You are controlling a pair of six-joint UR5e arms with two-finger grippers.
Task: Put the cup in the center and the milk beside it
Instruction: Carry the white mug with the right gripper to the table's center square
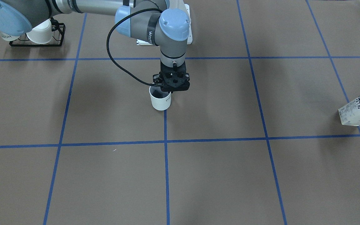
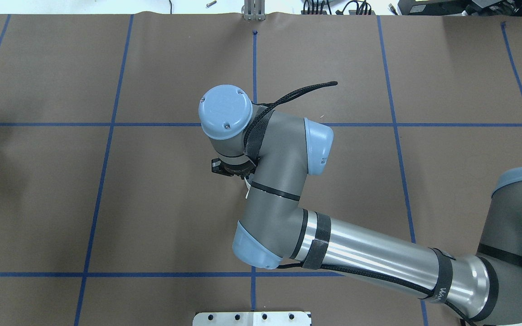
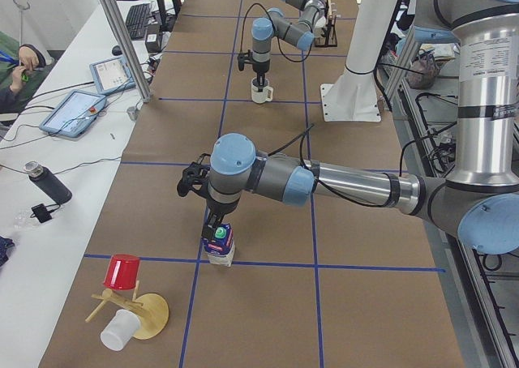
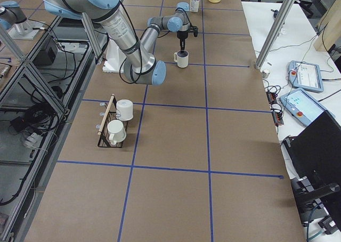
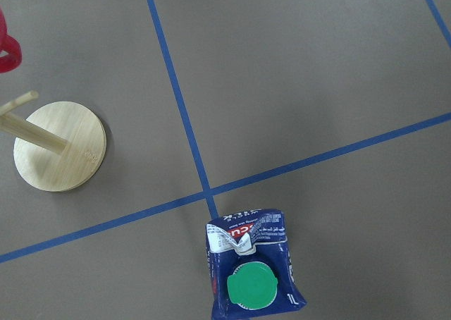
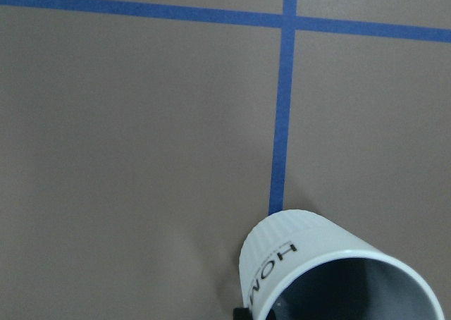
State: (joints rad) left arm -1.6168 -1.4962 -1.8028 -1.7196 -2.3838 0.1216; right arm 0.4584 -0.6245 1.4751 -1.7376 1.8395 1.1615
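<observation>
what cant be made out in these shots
- Right gripper grip on the cup: its own body hides the contact in the front view, and the arm blocks it overhead.
- Left gripper open or shut: seen only small, in the left side view, by the milk.
- Milk's top: cut off by the front view's right edge.

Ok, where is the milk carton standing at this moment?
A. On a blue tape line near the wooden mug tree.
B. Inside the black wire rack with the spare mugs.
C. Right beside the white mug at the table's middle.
A: the milk carton stands on a blue tape line close to the wooden mug tree, far from the white mug at the middle.
</observation>
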